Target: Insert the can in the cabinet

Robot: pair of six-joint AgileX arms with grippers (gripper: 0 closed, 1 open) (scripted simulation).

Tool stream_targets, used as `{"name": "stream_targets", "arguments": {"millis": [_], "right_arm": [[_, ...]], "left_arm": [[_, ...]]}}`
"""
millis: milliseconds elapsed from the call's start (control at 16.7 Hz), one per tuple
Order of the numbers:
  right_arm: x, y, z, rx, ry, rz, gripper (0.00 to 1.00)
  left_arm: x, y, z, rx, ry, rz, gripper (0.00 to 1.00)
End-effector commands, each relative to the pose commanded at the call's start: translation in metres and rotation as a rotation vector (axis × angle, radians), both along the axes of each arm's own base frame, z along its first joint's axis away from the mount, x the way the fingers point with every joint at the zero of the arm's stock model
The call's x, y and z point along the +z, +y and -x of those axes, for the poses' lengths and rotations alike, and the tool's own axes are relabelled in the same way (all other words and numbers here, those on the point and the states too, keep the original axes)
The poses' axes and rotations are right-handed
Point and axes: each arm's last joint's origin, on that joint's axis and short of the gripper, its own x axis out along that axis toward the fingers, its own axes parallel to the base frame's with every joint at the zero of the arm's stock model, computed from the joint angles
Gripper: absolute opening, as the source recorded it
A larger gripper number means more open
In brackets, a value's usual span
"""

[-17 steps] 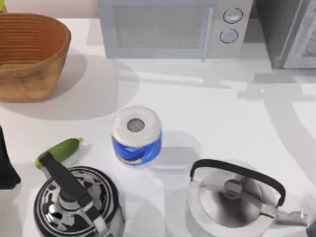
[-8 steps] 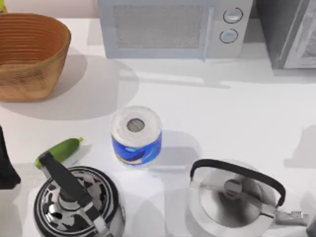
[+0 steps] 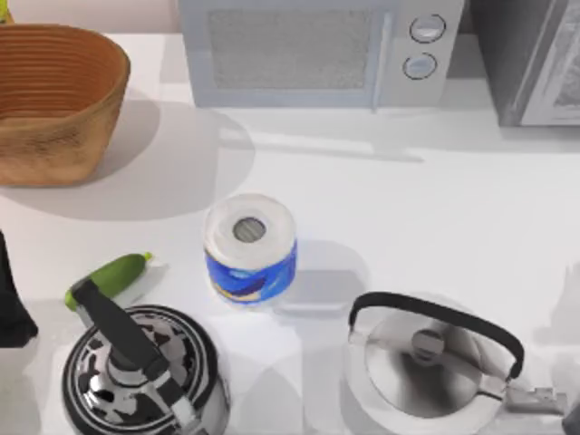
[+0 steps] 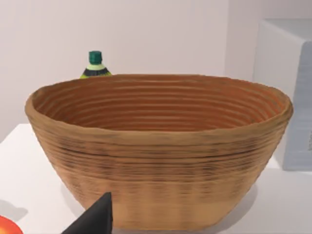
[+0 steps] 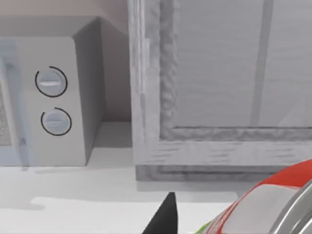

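- I judge the step in hand to be getting the can (image 5: 273,204) into the cabinet (image 5: 214,73), whose pale framed door faces my right wrist camera and looks shut.
- To do it well I should get that door open first, then keep the can upright and level with the opening, steering wide of the microwave (image 5: 53,97) that stands just beside the cabinet.
- From above, the cabinet (image 3: 535,54) sits at the table's far right corner, with the kettle (image 3: 435,362) near the right front edge.
- The can shows close against my right wrist camera, red with a green lower edge; I take it to be in my right gripper, though I cannot tell how far the fingers are spread.
- My left arm idles facing the basket (image 4: 156,151); its finger spread I cannot tell.
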Motion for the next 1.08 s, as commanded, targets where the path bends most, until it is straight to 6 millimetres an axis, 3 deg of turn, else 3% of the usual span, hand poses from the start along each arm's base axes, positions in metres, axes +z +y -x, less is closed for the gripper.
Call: {"name": "stream_targets", "arguments": {"millis": [300,480,720,1080], "right_arm": [[0.002,0.000,0.000,0.002,0.003,-0.003,0.00],[0.028,0.001,0.002,-0.010,-0.020,-0.003,0.00],[0.093,0.001,0.003,-0.042,-0.068,-0.004,0.00],[0.218,0.006,-0.017,-0.075,-0.116,-0.009,0.00]], "left_arm": [[0.000,0.000,0.000,0.000,0.000,0.000,1.00],[0.000,0.000,0.000,0.000,0.000,0.000,1.00],[0.000,0.000,0.000,0.000,0.000,0.000,1.00],[0.000,0.000,0.000,0.000,0.000,0.000,1.00]]}}
